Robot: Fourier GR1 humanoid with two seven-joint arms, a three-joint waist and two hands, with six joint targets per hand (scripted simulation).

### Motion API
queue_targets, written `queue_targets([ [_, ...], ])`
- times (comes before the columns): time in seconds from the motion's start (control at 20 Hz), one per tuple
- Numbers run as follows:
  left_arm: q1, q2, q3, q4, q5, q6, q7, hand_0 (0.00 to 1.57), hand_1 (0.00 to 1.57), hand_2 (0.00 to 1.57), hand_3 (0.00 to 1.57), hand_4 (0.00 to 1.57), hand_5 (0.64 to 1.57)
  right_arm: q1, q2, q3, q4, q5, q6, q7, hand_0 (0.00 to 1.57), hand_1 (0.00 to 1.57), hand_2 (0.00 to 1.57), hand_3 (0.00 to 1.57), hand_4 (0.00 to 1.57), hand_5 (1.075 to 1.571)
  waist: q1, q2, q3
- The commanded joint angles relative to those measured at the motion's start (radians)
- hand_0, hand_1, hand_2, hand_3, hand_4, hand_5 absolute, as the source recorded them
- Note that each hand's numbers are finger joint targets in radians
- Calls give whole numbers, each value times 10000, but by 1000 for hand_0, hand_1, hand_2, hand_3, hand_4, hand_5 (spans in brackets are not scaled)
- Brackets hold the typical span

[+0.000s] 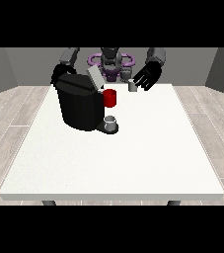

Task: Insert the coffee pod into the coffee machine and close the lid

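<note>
The black coffee machine (79,106) stands on the left half of the table, its grey lid (95,77) tilted up and open. A red part (110,98) sticks out of its front, above a small grey cup (111,121) on the base. The small grey coffee pod (132,86) stands on the table near the far edge. The hand at the view's right (148,75) hovers just right of the pod with its fingers spread towards it, nothing in them. The hand at the view's left (59,72) is behind the machine's far left corner, partly hidden.
The white table (113,163) stretches wide towards the camera. The robot's torso (111,62) stands behind the far edge. Wooden floor surrounds the table.
</note>
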Motion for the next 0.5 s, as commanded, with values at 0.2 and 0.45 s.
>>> queue_targets([
  [0.2, -1970, 622, 749, 84, 299, -512, 980, 1209, 1209, 1245, 1188, 486, 1571, -525, 27, 172, -62, 294, -164, -425, 0, 0, 0, 0, 507, 1571, -614, 904, 4],
  [0.45, -1798, 491, 627, 236, -20, -81, 936, 1264, 1264, 1319, 1251, 516, 1571, -82, -123, 318, -591, 197, 132, -176, 0, 0, 0, 0, 502, 1571, -1095, 833, 2],
])
